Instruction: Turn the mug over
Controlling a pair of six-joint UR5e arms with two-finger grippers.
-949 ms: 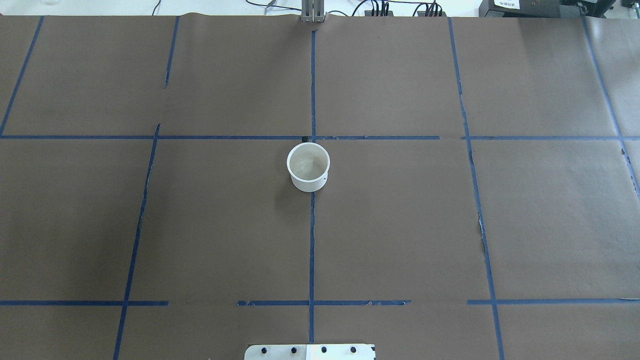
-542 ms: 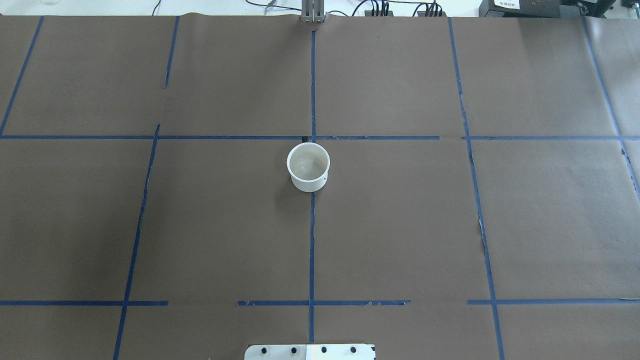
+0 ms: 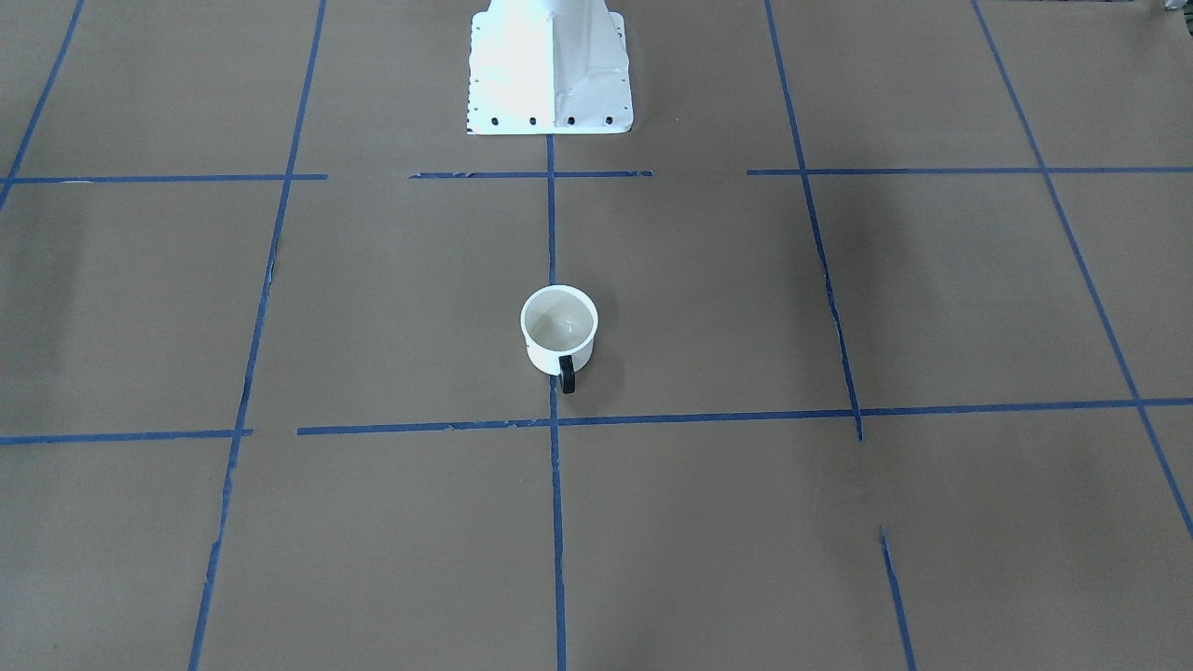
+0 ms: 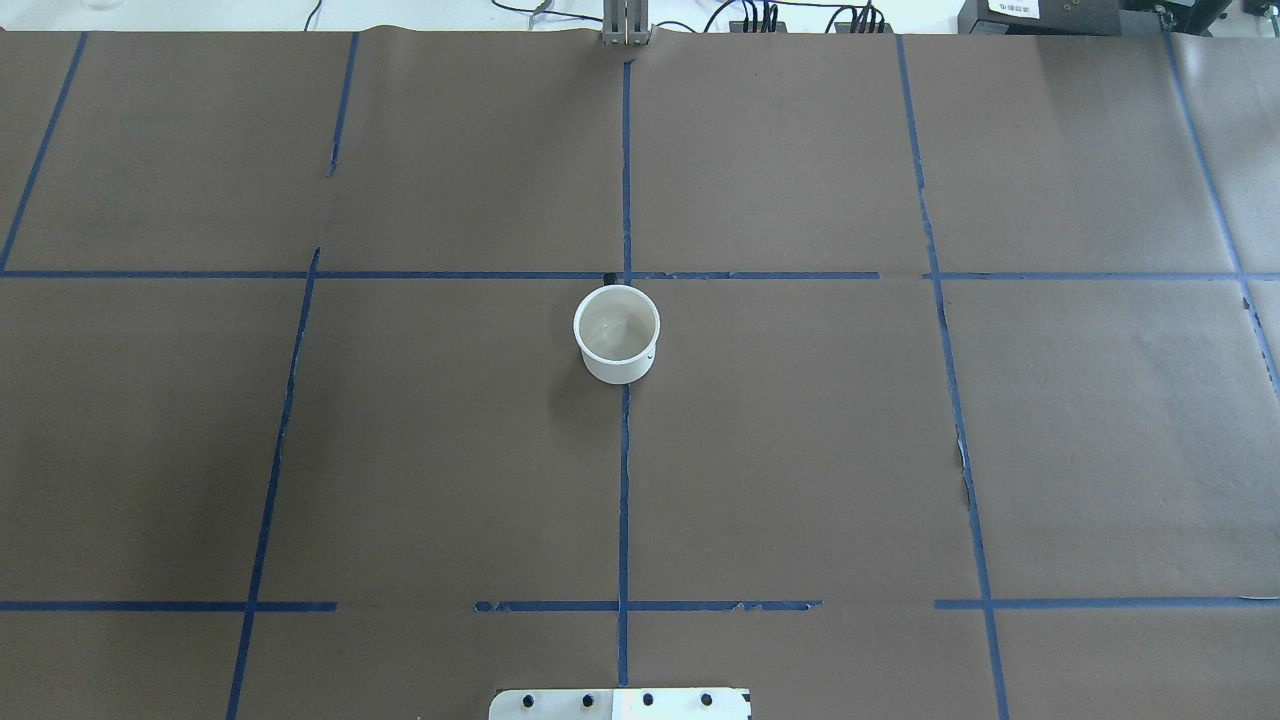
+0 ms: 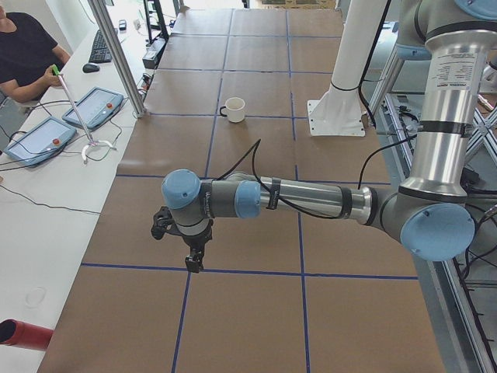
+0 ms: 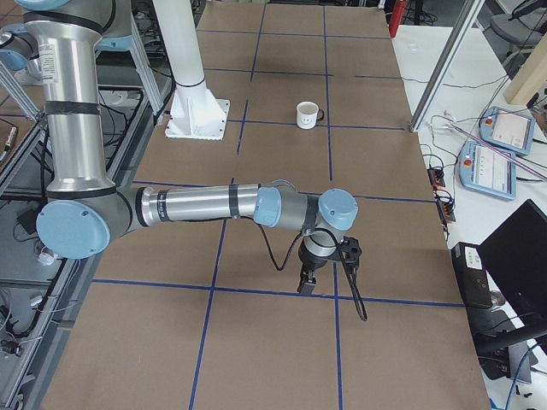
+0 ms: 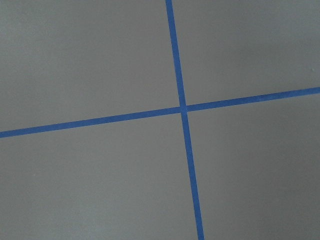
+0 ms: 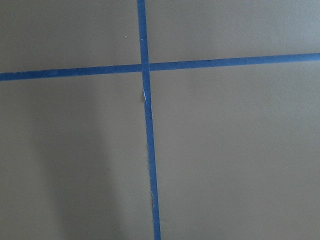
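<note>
Our left arm and right arm reach out level. Left gripper and right gripper point down; we cannot tell how the jaws stand.

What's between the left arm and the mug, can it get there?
Probably yes. The left gripper hangs above the table, well away from the mug, which stands upright and alone, with nothing between them.
</note>
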